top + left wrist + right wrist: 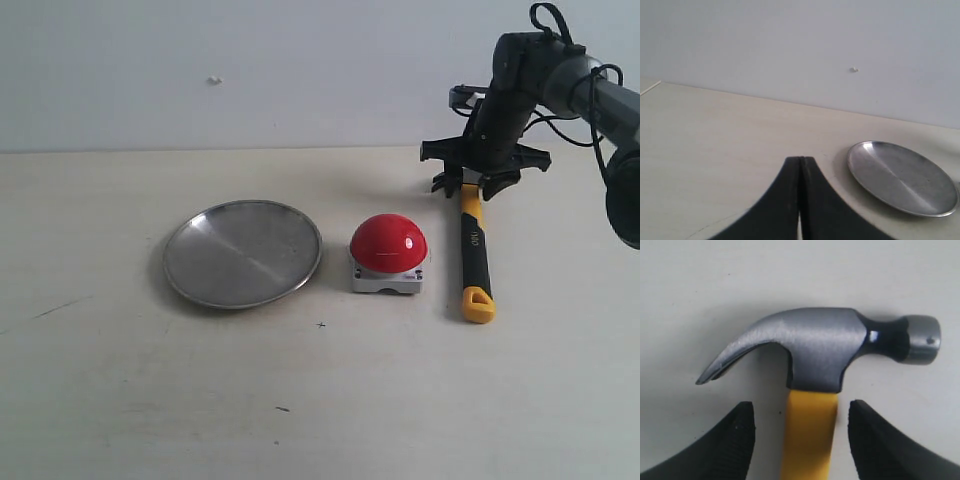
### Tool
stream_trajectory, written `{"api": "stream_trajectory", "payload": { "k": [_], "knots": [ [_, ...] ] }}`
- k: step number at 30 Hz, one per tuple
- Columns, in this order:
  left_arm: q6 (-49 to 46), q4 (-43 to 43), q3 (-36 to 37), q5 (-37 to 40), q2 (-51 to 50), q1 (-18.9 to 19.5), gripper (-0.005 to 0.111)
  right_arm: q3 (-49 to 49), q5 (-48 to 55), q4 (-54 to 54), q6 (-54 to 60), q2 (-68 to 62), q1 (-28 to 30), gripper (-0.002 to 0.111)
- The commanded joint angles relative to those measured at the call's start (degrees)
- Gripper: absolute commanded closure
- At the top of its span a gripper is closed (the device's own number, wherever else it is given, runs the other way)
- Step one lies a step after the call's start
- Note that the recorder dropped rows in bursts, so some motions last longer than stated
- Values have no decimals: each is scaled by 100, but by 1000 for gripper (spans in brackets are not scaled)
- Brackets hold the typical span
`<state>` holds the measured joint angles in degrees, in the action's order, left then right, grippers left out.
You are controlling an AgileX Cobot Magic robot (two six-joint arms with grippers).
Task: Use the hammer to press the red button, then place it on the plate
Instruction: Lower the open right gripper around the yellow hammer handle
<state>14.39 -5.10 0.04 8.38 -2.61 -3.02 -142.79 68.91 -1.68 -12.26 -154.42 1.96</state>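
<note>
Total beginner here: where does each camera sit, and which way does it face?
Exterior view: off the arms, above the table, facing the wall; sees plate, red button, hammer, right gripper.
Left wrist view: on the left arm, low, facing the plate; shut left gripper shows.
Right wrist view: on the right arm, looking down at the hammer; open right gripper straddles its handle.
Shared: plate in exterior and left wrist; hammer in exterior and right wrist.
</note>
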Motion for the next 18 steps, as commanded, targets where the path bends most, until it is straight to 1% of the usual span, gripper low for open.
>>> {"api": "stream_trajectory", "payload": {
  "k": [1,18],
  "knots": [
    [47,-2,-4,-73,13,-43,107,-48,-196,52,14,-27,2,54],
    [47,-2,-4,-73,13,-43,107,-48,-144,168,25,-27,2,54]
  ]
}}
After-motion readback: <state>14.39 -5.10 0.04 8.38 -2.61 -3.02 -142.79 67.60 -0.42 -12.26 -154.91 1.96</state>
